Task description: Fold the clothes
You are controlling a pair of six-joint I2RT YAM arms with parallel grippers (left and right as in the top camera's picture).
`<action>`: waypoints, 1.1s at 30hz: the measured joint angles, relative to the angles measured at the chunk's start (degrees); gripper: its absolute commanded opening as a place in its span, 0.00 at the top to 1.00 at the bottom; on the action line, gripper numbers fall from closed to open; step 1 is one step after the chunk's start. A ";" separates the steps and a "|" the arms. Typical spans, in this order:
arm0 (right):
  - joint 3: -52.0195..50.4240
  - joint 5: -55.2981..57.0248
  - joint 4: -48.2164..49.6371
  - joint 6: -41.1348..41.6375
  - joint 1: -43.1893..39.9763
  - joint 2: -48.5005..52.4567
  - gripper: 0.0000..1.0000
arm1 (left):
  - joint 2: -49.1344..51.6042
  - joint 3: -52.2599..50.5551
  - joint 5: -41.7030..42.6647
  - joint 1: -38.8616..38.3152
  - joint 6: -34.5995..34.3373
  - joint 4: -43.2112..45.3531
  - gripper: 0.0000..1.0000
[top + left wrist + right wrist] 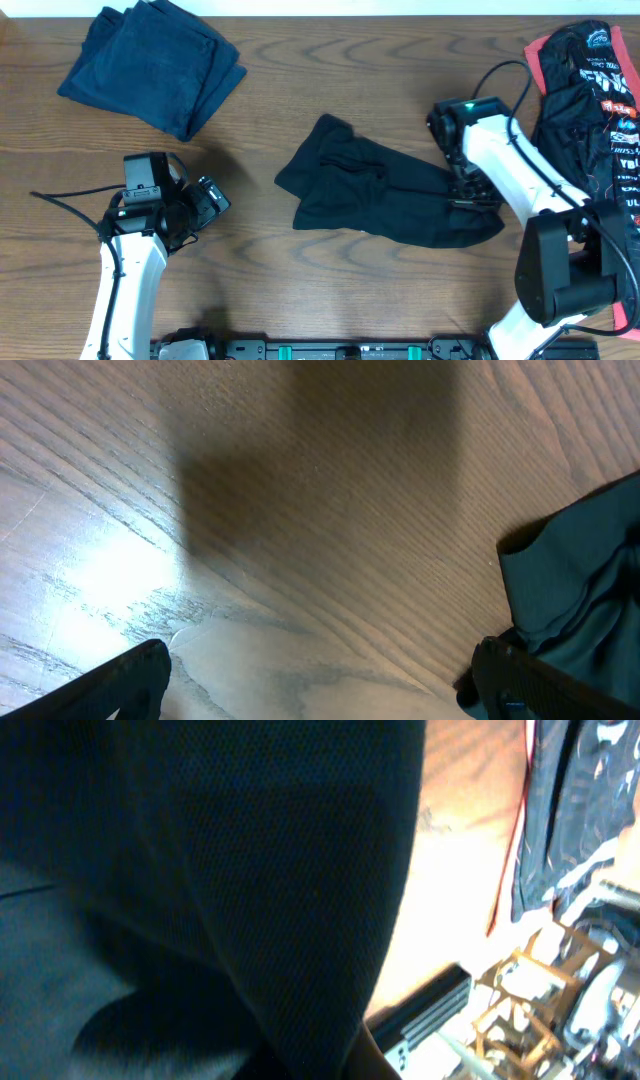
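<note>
The black shirt (385, 200) lies rumpled across the middle of the table (300, 290), apart from the other clothes, which suggests it is the one being worked on. The right fingers (470, 196) are closed at its right-hand edge. Their wrist camera is more than half filled by dark, finely meshed fabric hanging close to the lens, so they are most likely pinching that edge to lift or spread it. The left fingers (130, 680) are spread wide just above bare wood, holding nothing. They sit left of the shirt's bunched end, probably ready to take the opposite edge so the cloth can be drawn flat between both arms. The shirt is thin, limp knit that sags into soft ridges and keeps no shape of its own. A dark blue pile (155, 65) at the far left corner is already squared into thick, neat layers. The black and pink-red garments (590, 90) are heaped at the right edge, smooth-looking, with white lettering, apparently waiting their turn. The table is brown wood with bold grain.
</note>
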 measured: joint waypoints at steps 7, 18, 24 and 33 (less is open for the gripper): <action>0.00 -0.26 5.38 -0.76 7.37 0.00 0.95 | 0.00 0.00 0.00 0.00 0.00 -0.02 0.02; 0.02 -10.60 16.17 -3.65 15.63 2.58 0.01 | 0.00 0.00 0.00 0.00 0.00 0.00 0.02; 0.02 -15.65 21.38 -4.02 20.11 4.85 0.01 | 0.00 0.00 0.00 0.00 0.00 -0.02 0.02; 8.94 -17.92 11.37 -3.82 18.73 4.24 0.12 | 0.00 0.00 0.00 0.00 0.00 -0.55 0.02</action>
